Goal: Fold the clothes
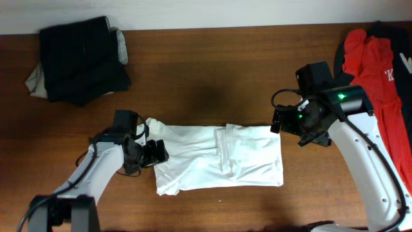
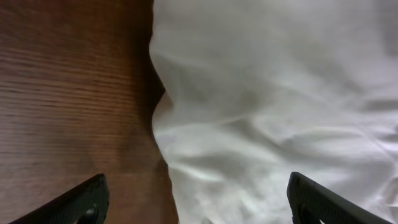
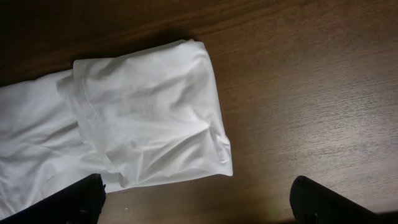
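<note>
Nearest the robot, the white T-shirt (image 1: 219, 161) lies on the table (image 1: 212, 71) as a long flat band, already doubled over, its long axis running left to right between the two arms.

The left gripper (image 2: 198, 183) sits at the shirt's left end with its jaws spread wide and nothing between them. In its wrist view the cloth's wavy edge runs up between the two fingers, wood on one side and white fabric on the other. How high it hangs above the cloth is hard to judge from so close.

The right gripper (image 3: 199, 190) is also spread and empty, just off the shirt's right end near the far corner. The straight, folded end lies ahead of it and to its left (bare wood is directly below).

Each arm has one short end close by, so the next fold likely brings one end over along the long axis – the left gripper is the closer to its edge.

Farther back, a black pile (image 1: 80, 61) rests at the far left and a red garment (image 1: 373, 71) lies at the far right – both well apart from the shirt.
</note>
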